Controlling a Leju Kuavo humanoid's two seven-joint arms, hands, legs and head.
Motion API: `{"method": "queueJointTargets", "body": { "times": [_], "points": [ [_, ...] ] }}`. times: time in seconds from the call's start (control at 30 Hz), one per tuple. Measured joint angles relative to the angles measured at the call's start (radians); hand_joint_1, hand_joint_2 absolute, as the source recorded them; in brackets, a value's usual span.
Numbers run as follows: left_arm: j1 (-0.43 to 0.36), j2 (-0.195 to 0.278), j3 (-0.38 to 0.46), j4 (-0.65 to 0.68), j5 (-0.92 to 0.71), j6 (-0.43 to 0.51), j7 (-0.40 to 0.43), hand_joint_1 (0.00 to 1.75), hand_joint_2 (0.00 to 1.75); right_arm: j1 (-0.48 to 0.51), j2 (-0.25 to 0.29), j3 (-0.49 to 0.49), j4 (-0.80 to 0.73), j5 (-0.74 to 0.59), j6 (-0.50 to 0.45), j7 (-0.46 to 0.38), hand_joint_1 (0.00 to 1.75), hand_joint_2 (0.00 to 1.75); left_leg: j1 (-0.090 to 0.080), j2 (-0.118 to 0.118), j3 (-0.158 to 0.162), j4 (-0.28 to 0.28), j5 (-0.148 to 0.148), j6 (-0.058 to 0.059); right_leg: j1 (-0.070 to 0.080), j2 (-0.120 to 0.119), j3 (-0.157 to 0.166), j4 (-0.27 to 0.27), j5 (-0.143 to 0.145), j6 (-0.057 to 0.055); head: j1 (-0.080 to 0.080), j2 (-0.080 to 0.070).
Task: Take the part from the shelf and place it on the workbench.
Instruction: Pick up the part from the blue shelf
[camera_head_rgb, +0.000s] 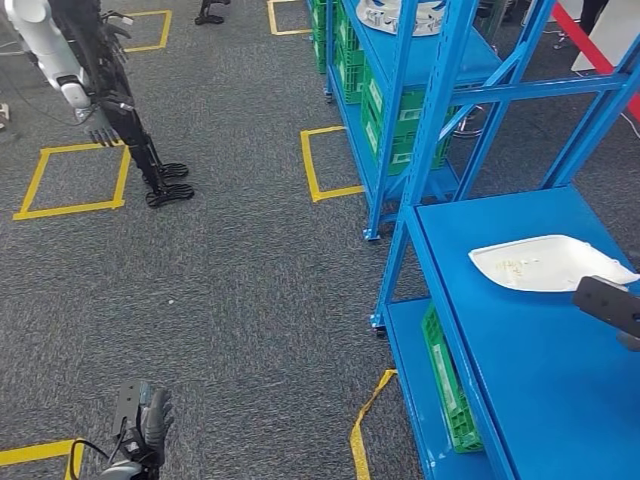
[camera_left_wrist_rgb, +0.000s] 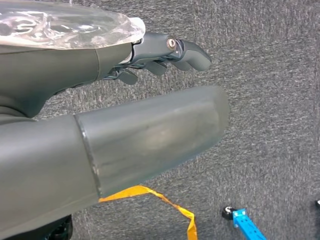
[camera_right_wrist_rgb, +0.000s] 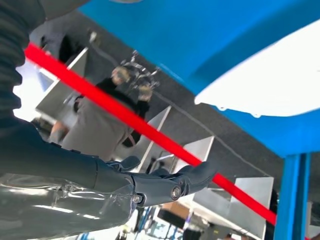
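My right hand (camera_head_rgb: 608, 306) comes in at about 3 o'clock in the head view, its fingers (camera_right_wrist_rgb: 166, 184) stretched out and apart, holding nothing, just beside the white part (camera_head_rgb: 547, 262). The part lies flat on the blue shelf (camera_head_rgb: 528, 370), near the shelf's far right side. My left hand (camera_head_rgb: 143, 425) hangs low at 7 o'clock over the carpet, fingers loosely apart and empty.

My worry is the grip. The part looks thin and shallow, so I judge that fingers coming in level could push it along the smooth shelf instead of getting under its rim, or tip it off the far edge. The blue upright (camera_head_rgb: 419, 170) of the shelf stands close at 12 o'clock and could catch my forearm on the way out.

Around me: green crates (camera_head_rgb: 449, 385) on the lower shelf level, a loose yellow tape strip (camera_head_rgb: 364, 415) curling off the floor at 6 o'clock that could snag a foot, yellow floor squares (camera_head_rgb: 75, 180), and another robot (camera_head_rgb: 90, 80) standing at 10 o'clock.
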Motion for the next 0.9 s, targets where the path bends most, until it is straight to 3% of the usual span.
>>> {"method": "queueJointTargets", "body": {
  "times": [0.3,0.57,0.9],
  "points": [
    [-0.007,-0.001,0.000,0.000,-0.007,0.005,0.011,0.00,0.00,-0.008,0.010,0.065,0.026,0.122,0.085,-0.063,0.00,1.75,0.000,0.000,0.000,0.000,0.000,0.000,0.000,0.000,0.000,0.000,0.000,0.000,0.000,0.000],
    [-0.021,-0.005,-0.001,0.000,-0.022,0.006,0.029,0.00,0.00,-0.009,0.066,0.129,0.095,0.263,0.080,-0.130,0.00,1.75,0.000,0.000,0.000,0.000,0.000,0.000,0.000,-0.001,0.000,0.000,0.000,0.000,0.000,0.000],
    [-0.035,-0.009,-0.001,0.000,-0.036,0.007,0.041,0.00,0.00,-0.001,0.116,0.155,0.158,0.320,0.078,-0.150,0.00,1.75,0.000,0.000,0.000,0.000,0.000,0.000,0.000,0.000,0.000,0.000,0.000,0.000,0.000,0.000]
  ]
}}
